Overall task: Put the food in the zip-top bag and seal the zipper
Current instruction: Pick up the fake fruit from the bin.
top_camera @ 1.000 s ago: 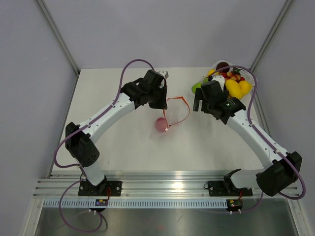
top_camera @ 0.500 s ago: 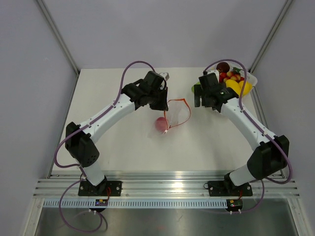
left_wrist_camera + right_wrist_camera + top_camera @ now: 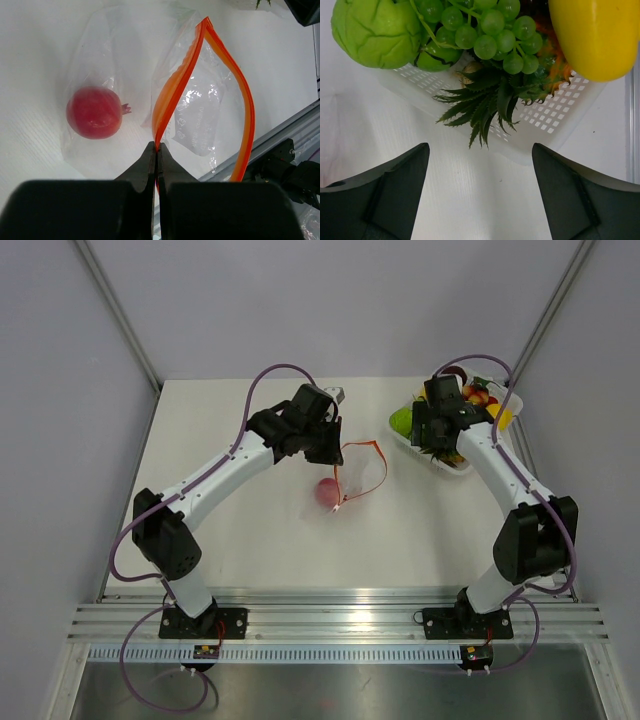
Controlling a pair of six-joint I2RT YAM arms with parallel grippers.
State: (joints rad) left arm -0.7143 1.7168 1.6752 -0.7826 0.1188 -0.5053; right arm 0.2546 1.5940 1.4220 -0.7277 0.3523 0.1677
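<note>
Left end effector (image 3: 157, 150) is pinched tight on one lip of the thin orange-red zipper strip (image 3: 176, 82), partway along the left side of the mouth of the clear crinkly plastic zip-top bag (image 3: 200, 117). The bag lies near the middle of the white bench (image 3: 35, 45). Its mouth gapes in a leaf-shaped loop, with the two orange lips apart. A glossy red round toy fruit (image 3: 94, 112) sits inside the bag, under the clear plastic.

Right end effector (image 3: 479, 150) hangs with its jaws spread wide and nothing between them, over the near edge of the white perforated plastic tray (image 3: 560, 120) at the bench's far right. In the tray lie a bunch of green toy grapes (image 3: 490, 30), a bumpy green toy fruit (image 3: 375, 32), a smooth yellow toy fruit (image 3: 592, 35) and a small toy pineapple (image 3: 487, 100) with dark green leaves.
</note>
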